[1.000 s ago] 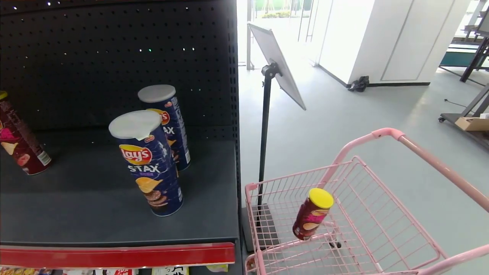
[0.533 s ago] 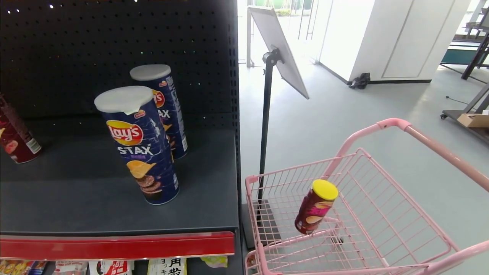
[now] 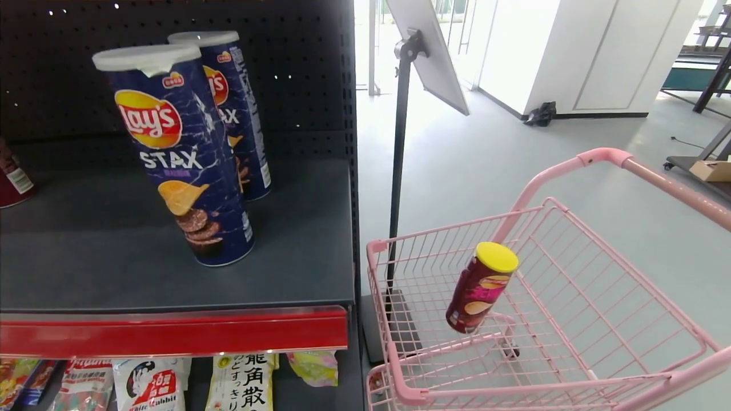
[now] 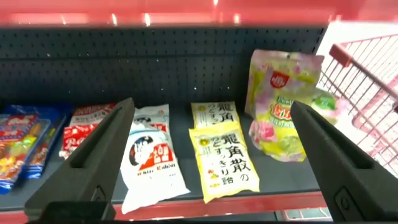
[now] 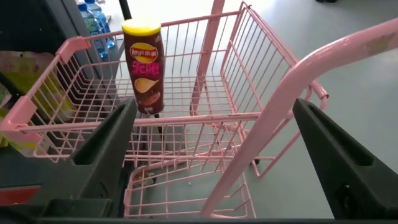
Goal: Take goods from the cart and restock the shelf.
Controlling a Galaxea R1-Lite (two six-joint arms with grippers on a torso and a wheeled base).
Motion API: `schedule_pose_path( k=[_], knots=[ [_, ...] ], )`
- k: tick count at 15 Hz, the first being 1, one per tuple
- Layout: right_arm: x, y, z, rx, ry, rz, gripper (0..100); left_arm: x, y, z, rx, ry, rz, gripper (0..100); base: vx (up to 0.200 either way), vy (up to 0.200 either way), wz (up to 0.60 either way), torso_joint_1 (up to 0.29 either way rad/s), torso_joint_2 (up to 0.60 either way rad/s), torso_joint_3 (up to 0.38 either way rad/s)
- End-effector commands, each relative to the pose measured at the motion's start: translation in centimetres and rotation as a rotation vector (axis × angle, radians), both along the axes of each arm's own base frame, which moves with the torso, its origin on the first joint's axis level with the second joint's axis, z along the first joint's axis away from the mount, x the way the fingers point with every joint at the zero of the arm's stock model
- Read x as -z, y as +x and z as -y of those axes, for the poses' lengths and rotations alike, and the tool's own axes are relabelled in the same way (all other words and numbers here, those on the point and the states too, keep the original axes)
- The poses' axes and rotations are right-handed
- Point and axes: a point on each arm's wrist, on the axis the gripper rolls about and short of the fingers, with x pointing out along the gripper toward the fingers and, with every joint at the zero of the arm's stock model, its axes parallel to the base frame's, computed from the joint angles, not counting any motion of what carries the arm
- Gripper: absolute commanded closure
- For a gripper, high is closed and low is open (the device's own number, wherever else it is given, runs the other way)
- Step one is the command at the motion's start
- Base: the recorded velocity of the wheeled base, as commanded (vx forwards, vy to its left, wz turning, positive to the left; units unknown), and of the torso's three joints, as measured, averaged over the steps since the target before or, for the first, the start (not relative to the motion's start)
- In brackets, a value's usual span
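A maroon chip can with a yellow lid [image 3: 481, 288] stands tilted in the pink wire cart [image 3: 571, 171], to the right of the shelf. In the right wrist view the same can [image 5: 143, 68] stands at the cart's [image 5: 261, 143] far side. My right gripper [image 5: 214, 102] is open above the cart's near rail, well short of the can. Two tall blue chip cans, one in front [image 3: 177, 154] and one behind [image 3: 234, 108], stand upright on the dark shelf board [image 3: 297, 240]. My left gripper [image 4: 211, 106] is open and empty, facing the lower shelf.
A dark red can [image 3: 11, 177] shows at the shelf's left edge. Snack bags [image 4: 224, 155] lie on the lower shelf under the red price strip [image 3: 171, 334]. A black sign stand [image 3: 397, 171] rises between shelf and cart. The shelf board right of the blue cans is bare.
The head camera has dropped lower and closer: the shelf cans now sit higher in the picture and the lower shelf's bags have come into view. Nothing on the shelf or in the cart has moved.
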Motion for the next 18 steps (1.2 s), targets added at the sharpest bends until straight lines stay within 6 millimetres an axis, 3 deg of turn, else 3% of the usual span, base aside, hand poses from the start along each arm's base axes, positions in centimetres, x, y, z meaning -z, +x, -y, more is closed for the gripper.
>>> schedule_pose_path(
  k=[1,10,18],
  knots=[
    [0.00,0.00,0.00,-0.001,0.000,0.001,0,0.01,0.00,0.00,-0.001,-0.001,0.000,0,0.000,0.000,0.00,-0.193,0.52,0.325],
    [0.00,0.00,0.00,-0.001,0.000,0.001,0,0.00,0.01,0.00,-0.001,0.000,-0.001,0,0.000,0.000,0.00,-0.155,0.49,0.326],
    [0.00,0.00,-0.01,-0.001,0.000,0.001,0,0.00,0.01,0.00,-0.001,-0.006,-0.001,0,0.000,0.000,0.00,-0.016,0.06,0.041]
  ],
)
